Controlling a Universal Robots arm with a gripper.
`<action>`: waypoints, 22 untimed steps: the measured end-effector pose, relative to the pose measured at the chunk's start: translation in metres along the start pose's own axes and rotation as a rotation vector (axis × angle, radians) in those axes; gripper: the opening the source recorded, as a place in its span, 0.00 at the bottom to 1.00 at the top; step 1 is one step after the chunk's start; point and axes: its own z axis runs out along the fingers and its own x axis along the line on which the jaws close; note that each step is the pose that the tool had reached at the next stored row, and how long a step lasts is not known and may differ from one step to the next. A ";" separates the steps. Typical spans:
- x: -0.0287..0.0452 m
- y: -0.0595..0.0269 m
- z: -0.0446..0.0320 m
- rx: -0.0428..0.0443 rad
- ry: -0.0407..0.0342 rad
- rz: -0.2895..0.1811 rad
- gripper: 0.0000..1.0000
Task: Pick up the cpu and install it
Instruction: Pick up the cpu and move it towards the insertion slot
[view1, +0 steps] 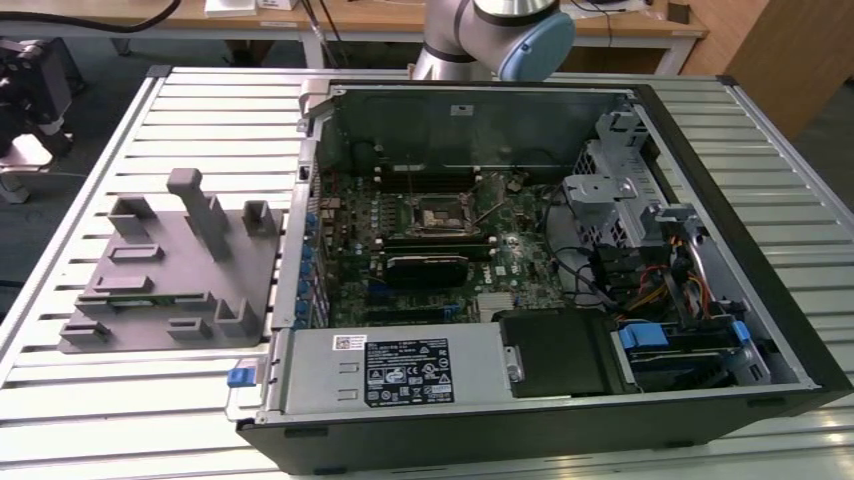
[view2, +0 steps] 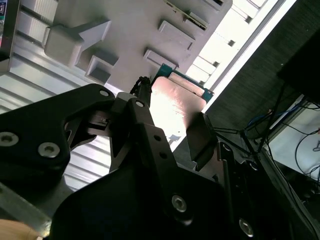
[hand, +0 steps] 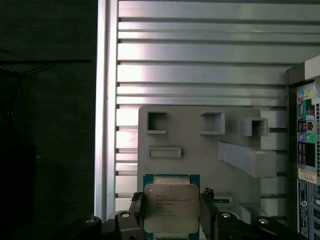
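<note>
gripper (hand: 173, 196) pinching the cpu (hand: 170, 212) by two opposite edges; chip lies flat between the fingers, grey fixture tray (hand: 195, 160) beneath the hand; risk: thin edge grip slips or chip tilts; a skewed chip could jam in the socket (view1: 439, 214)

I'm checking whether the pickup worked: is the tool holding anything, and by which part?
Yes. The tool holds the chip by two opposite side edges, one finger on each, above the grey tray.
</note>
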 end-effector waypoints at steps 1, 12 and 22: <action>0.0000 0.0001 -0.0004 0.0001 -0.0001 0.000 0.53; -0.0001 0.0014 -0.0067 0.0031 0.0002 0.000 0.53; -0.0003 0.0030 -0.0279 0.0034 -0.0004 0.000 0.53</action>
